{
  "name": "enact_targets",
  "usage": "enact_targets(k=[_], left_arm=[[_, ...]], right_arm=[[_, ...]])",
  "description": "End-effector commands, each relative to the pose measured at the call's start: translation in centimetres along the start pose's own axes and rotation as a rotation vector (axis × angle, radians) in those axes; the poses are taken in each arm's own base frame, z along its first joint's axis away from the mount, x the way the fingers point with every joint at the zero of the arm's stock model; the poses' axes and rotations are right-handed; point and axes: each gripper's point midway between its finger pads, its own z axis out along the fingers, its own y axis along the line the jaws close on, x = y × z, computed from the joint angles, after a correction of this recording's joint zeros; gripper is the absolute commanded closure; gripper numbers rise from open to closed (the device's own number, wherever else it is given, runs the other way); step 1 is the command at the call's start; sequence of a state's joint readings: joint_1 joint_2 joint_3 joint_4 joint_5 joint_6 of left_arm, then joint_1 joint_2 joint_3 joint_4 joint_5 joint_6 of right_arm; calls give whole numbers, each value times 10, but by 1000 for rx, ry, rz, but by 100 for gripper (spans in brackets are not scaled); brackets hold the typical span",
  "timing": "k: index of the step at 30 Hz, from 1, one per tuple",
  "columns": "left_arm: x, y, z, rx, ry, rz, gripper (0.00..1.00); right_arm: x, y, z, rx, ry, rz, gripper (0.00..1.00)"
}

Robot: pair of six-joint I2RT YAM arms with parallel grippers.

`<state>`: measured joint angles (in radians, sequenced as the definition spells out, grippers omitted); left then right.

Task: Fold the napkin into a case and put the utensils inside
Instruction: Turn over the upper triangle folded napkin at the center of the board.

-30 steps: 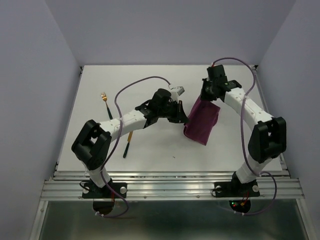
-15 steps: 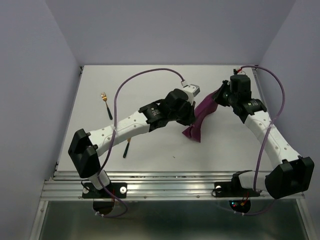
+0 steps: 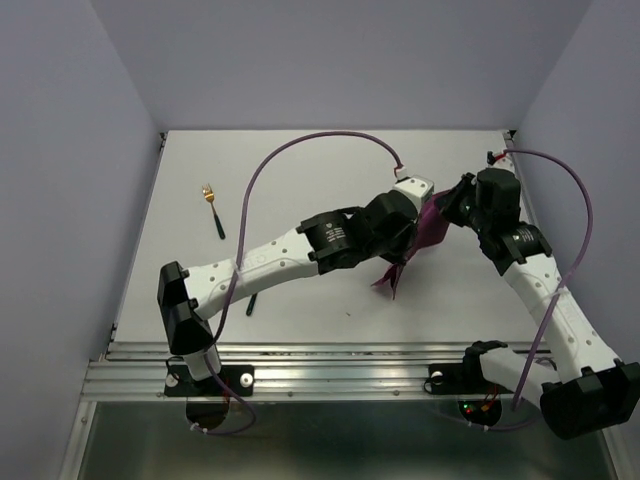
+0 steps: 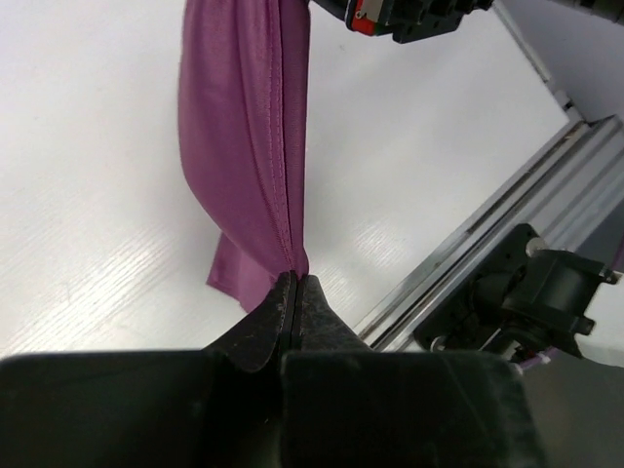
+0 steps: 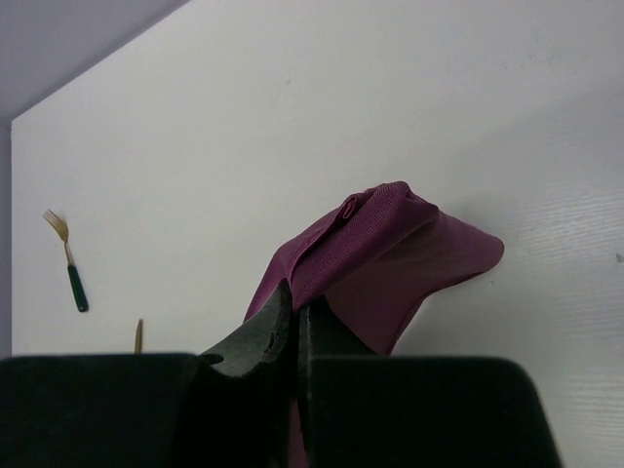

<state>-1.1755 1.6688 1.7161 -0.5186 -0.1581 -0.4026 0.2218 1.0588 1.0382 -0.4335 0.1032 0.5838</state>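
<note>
Top: napkin (image 3: 432, 228) slung above the desk's (image 3: 300, 170) right half, long axis near left to far right, low corner trailing. Left wrist: left pincer (image 4: 295, 285) clamped on a hem, cloth stretching ahead. Right wrist: right pincer (image 5: 295, 302) nipping the opposite end.

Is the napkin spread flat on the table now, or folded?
Neither: the napkin hangs bunched, pinched by the left hand and the right hand, both shut.

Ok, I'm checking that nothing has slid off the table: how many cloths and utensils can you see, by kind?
napkin: 1
fork: 1
knife: 1, only partly in view
Total: 3
</note>
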Motion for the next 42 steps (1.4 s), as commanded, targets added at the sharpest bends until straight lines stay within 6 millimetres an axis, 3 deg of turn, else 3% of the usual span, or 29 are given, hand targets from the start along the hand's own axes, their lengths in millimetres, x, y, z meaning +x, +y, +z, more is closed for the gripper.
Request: enact_targets(k=[1,6,7,11,17,23,25,28,30,32,34,35,36,37,38,39,40,41,42], left_arm=[[6,-8,-17,-84,43,61,100],[13,-34,-14,-96,66,117,100],[23,-44,-9,-79,92,135,100],[22,-89,-12,25,92,143,100],[31,-143,-17,154,115,148,100],[54,-187,-21,307,180,123,100],[53,-203,-25,384,184,106,100],[50,-216,-33,486,193,90,100],[48,-211,-32,522,200,63,100],[41,-188,-27,579,186,12,100],[51,-164,-25,669,190,-47,100],[35,-131,-11,657,152,-100,100],[33,-118,-19,709,157,-135,100],[47,-96,-1,711,154,-159,100],[48,-76,7,702,149,-185,100],[36,-42,17,679,103,-213,100],[55,-17,29,639,135,-238,100],[58,1,35,616,129,-249,100],[64,20,42,583,130,-262,100]], right_arm=[[-41,-14,-9,66,-193,44,99],[-46,-27,-29,115,-251,66,99],[-45,-31,-31,126,-257,65,99],[-48,-44,-52,174,-290,48,99],[-44,-72,-92,280,-312,3,99],[-37,-104,-138,408,-327,-25,99],[-41,-105,-151,403,-357,2,99],[-46,-96,-151,384,-330,-32,99],[-46,-90,-141,374,-292,-56,99],[-47,-83,-126,362,-248,-94,99],[-45,-64,-89,302,-173,-147,99],[-53,-51,-73,261,-184,-154,99],[-38,-45,-36,246,-77,-194,99],[-34,-37,-15,220,-30,-209,99],[-30,-29,6,195,11,-221,99],[-21,-18,50,158,85,-228,99],[-14,-10,70,136,121,-233,99],[-28,6,89,100,93,-227,99],[-23,13,105,94,112,-235,99]])
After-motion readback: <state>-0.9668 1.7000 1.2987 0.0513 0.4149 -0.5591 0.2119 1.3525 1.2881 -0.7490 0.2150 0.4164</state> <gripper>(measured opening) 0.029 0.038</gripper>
